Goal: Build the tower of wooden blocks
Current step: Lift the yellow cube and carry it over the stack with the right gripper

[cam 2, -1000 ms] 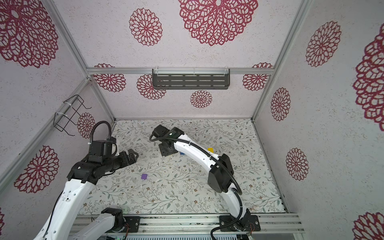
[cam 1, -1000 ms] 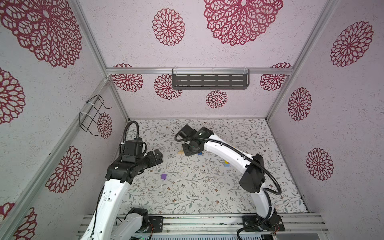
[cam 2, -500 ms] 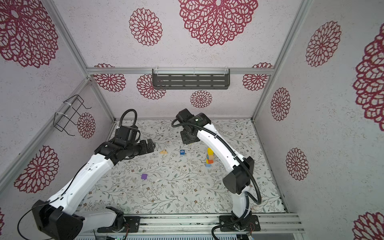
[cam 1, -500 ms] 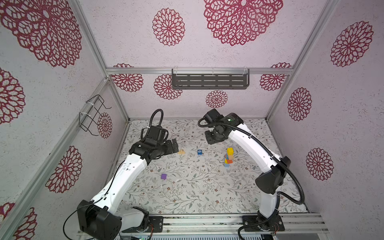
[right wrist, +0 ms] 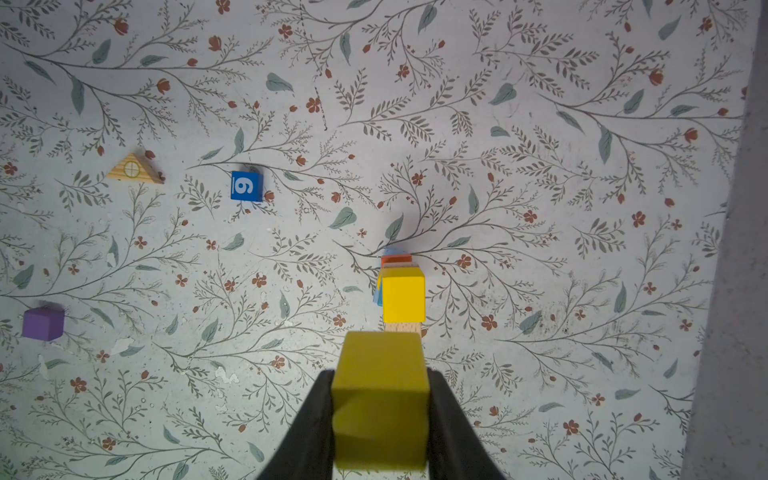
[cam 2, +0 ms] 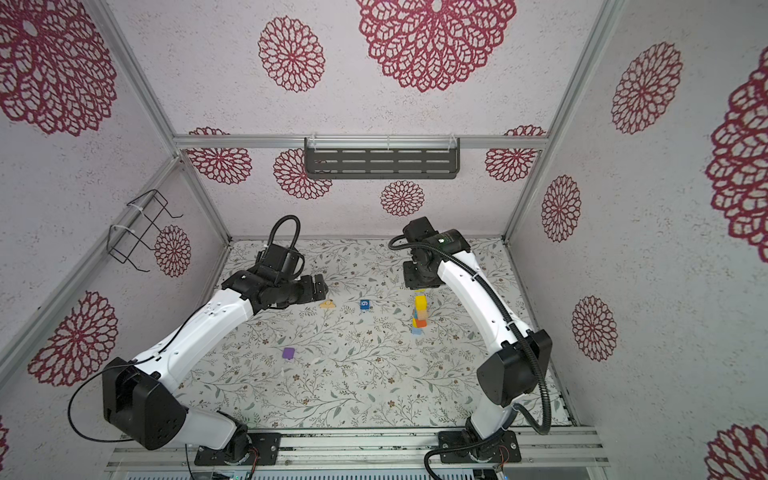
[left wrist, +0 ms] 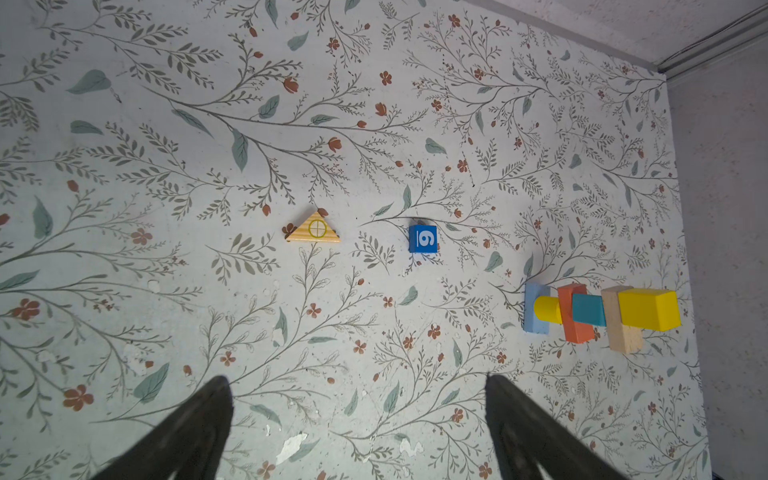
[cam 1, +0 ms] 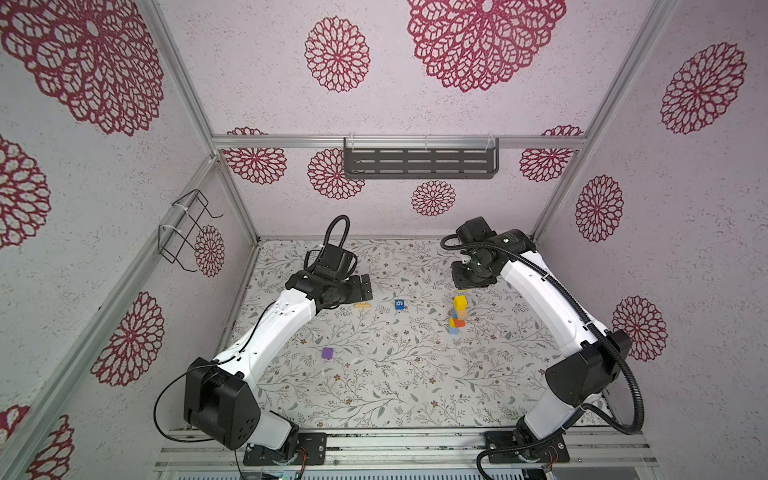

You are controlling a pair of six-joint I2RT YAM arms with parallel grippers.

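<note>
I have the right fingers [right wrist: 316, 419] clamped on a yellow-green block [right wrist: 380, 399], one finger against each side face, and it hangs clear of the surface [right wrist: 582, 374]. The tower [right wrist: 403, 297] stands just beyond the fingertips, apart from the held block. Its top is a yellow cube; below that I make out tan, teal, orange, a yellow cylinder and a light blue base.

My left fingers [left wrist: 187, 428] are spread wide with nothing between them. A wooden triangle [left wrist: 312, 229] and a blue cube [left wrist: 422, 239] marked 6 lie loose ahead of them, well apart from both tips. A purple cube [right wrist: 43, 324] sits far off to the side of the right fingers.

I judge this as the carry step: block in hand, not yet placed. Next I need to bring it squarely over the yellow cube, come down slowly until the faces meet, then let go without dragging. The column is narrow and its layers sit crosswise, so any sideways nudge from a finger could tip it
</note>
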